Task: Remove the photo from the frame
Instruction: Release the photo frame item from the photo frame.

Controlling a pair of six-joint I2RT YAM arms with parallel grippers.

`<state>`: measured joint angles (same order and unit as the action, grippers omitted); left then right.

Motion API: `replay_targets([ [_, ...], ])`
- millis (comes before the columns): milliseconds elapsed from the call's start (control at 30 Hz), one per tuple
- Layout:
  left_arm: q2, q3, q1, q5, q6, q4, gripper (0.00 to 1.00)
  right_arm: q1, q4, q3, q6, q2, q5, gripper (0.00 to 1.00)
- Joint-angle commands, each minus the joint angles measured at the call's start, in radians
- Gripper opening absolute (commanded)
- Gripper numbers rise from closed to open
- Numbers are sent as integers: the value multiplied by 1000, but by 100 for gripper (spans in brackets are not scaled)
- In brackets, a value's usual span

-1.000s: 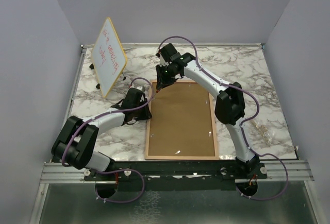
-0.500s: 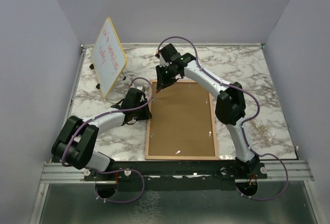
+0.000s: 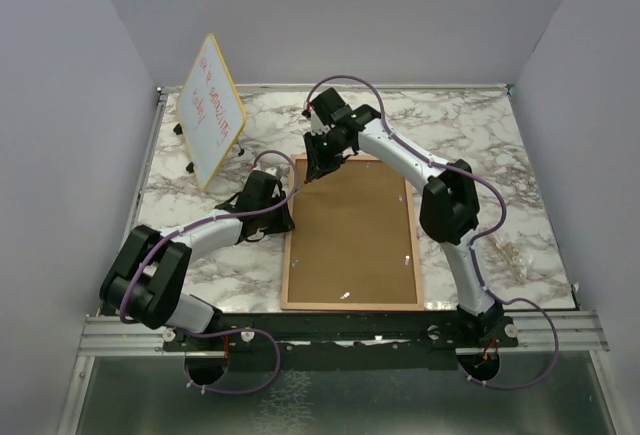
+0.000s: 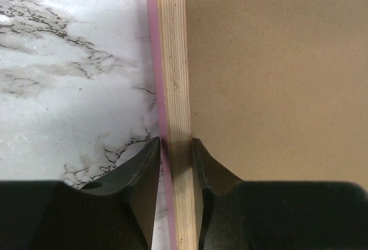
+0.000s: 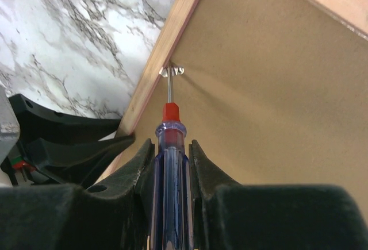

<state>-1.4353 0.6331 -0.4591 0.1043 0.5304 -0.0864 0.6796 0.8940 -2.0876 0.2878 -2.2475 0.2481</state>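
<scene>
I see the frame face down on the marble table, by its near edge; my left gripper pinches its left rail; my right gripper clamps a screwdriver, tip on a clip; whiteboard at the far-left corner; plain pale walls around.

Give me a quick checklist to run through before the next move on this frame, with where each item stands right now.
1. Left end effector clamped on the frame: ok.
2. Right end effector gripping the screwdriver: ok.
3. Screwdriver tip on the metal clip: ok.
4. Clip swung clear of the backing board: cannot tell.
5. Photo exposed: not ok, only the backing board shows.
</scene>
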Motion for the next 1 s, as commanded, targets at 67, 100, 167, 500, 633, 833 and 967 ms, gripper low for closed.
replay_targets([
  [67, -14, -9, 1, -22, -27, -59, 28, 6, 136, 34, -32, 23, -24, 1],
  [100, -14, -9, 1, -21, -28, -61, 28, 7, 137, 35, -33, 25, -24, 1],
  [167, -12, -9, 1, -21, -27, -61, 28, 7, 132, 41, -32, 31, -26, 1],
  [500, -12, -9, 0, -19, -27, -62, 27, 7, 141, 64, -17, 80, -36, 1],
  [633, -13, -9, 0, -15, -26, -62, 27, 6, 28, 176, 23, 163, -18, 1],
  [833, -12, -9, 0, -17, -26, -60, 27, 13, -3, 231, 48, 177, 19, 1],
  [967, -14, -10, 0, -16, -26, -58, 27, 14, -77, 285, 85, 183, 41, 1],
])
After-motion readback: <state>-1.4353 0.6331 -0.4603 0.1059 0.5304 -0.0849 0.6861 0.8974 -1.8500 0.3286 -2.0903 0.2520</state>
